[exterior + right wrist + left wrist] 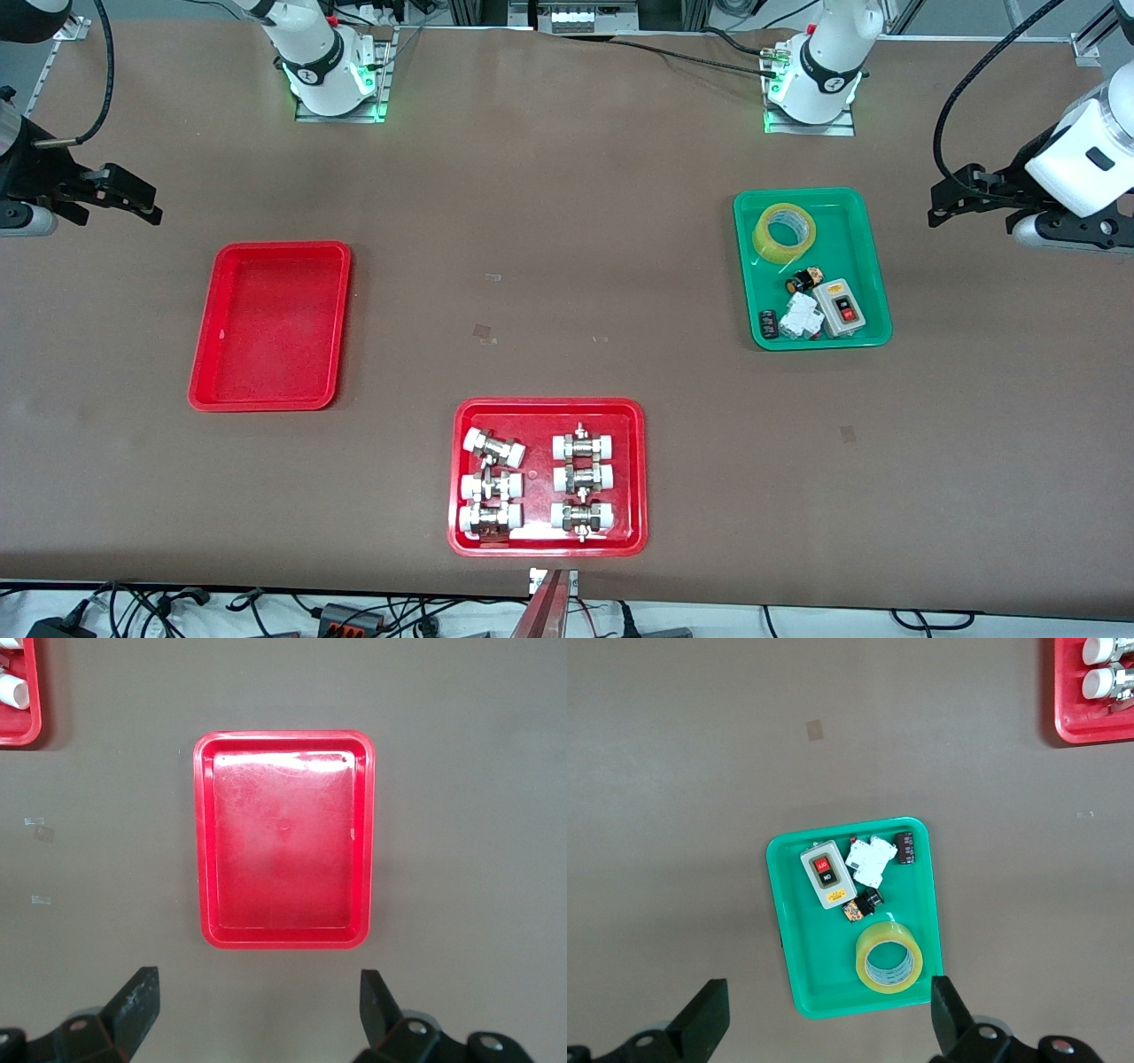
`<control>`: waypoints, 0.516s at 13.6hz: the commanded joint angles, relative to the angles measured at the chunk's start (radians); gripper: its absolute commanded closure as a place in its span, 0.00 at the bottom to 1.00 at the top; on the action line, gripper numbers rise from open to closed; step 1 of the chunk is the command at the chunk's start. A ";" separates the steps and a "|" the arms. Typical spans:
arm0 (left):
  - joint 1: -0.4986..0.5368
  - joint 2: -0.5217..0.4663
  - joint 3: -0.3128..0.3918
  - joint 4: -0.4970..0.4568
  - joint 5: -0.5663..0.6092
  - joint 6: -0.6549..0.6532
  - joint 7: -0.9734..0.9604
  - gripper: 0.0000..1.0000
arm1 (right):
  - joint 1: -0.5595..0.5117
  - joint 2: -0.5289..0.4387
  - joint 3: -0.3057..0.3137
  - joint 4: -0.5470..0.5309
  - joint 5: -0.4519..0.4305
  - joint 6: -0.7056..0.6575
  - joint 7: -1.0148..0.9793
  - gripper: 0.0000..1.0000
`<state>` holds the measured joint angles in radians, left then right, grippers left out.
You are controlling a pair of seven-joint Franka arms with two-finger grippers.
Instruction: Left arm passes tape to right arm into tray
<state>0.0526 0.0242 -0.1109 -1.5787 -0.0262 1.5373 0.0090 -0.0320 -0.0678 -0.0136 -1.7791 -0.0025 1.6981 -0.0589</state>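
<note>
tape (pixel 785 232) in green tray (pixel 873 266), left gripper (pixel 941 213) apart

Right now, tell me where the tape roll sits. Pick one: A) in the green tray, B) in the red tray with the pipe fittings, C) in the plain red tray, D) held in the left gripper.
A: the tape lies in the green tray at its end nearest the robot bases, beside the small electrical parts, with both grippers open and holding nothing.
</note>
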 commanded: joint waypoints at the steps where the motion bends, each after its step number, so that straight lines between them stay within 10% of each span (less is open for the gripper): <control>1: 0.006 0.003 -0.007 0.011 0.022 -0.009 0.003 0.00 | -0.002 -0.013 0.000 0.007 0.003 -0.018 -0.010 0.00; 7: 0.001 0.019 -0.009 -0.026 0.016 -0.120 0.003 0.00 | 0.000 -0.007 0.004 0.012 -0.004 -0.011 -0.013 0.00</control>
<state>0.0522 0.0257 -0.1112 -1.5836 -0.0255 1.4575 0.0090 -0.0316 -0.0684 -0.0127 -1.7790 -0.0025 1.6977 -0.0589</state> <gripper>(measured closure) 0.000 0.000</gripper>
